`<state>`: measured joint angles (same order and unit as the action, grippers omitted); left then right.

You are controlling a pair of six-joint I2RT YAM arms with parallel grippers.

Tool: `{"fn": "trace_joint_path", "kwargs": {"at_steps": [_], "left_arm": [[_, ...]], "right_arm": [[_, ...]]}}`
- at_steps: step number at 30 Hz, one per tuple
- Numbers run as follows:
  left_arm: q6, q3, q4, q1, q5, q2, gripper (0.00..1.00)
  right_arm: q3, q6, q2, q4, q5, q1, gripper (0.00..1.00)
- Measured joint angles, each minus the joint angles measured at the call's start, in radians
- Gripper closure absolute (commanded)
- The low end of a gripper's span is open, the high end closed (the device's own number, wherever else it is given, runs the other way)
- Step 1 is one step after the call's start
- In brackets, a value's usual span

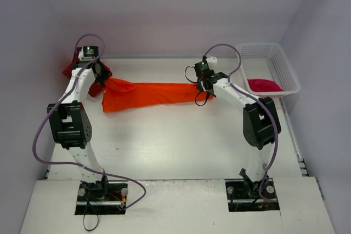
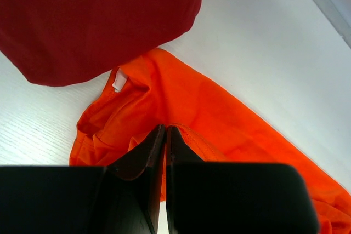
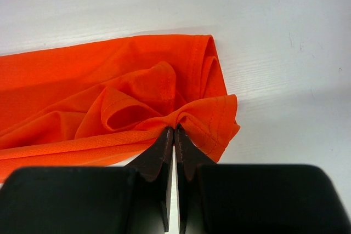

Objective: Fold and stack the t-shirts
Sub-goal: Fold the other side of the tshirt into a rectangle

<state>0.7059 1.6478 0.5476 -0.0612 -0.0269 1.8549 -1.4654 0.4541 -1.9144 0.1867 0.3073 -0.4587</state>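
Top view: the orange t-shirt (image 1: 151, 94) lies pulled into a long band across the far half of the table (image 1: 181, 141). It runs between the left jaws and the right jaws, and each end goes under a wrist, so the grip itself is hard to see here. The dark red t-shirt (image 1: 70, 69) sits in the far left corner, and the left arm (image 1: 77, 89) covers most of it. A white mesh basket (image 1: 277, 64) at the far right holds the crimson-pink t-shirt (image 1: 265, 85), well apart from the other 2.

Left wrist view: the left jaws are closed and pinch an edge of the orange t-shirt (image 2: 186, 102), near its white label (image 2: 119, 80). The dark red t-shirt (image 2: 98, 20) fills the upper left and is cut by the frame. Whether it overlaps the orange one I cannot tell.

Right wrist view: the right jaws are closed on a bunched fold of the orange t-shirt (image 3: 109, 80), close to its corner. The cloth runs out of the frame at left.
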Motion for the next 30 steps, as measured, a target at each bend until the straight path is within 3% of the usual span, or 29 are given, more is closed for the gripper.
{"fn": "trace_joint_path", "kwargs": {"at_steps": [30], "left_arm": [[-0.026,0.079,-0.082,0.0,-0.019,0.195,1.0]], "right_arm": [[-0.15,-0.038,-0.233,-0.005,-0.082,0.059,1.0]]}}
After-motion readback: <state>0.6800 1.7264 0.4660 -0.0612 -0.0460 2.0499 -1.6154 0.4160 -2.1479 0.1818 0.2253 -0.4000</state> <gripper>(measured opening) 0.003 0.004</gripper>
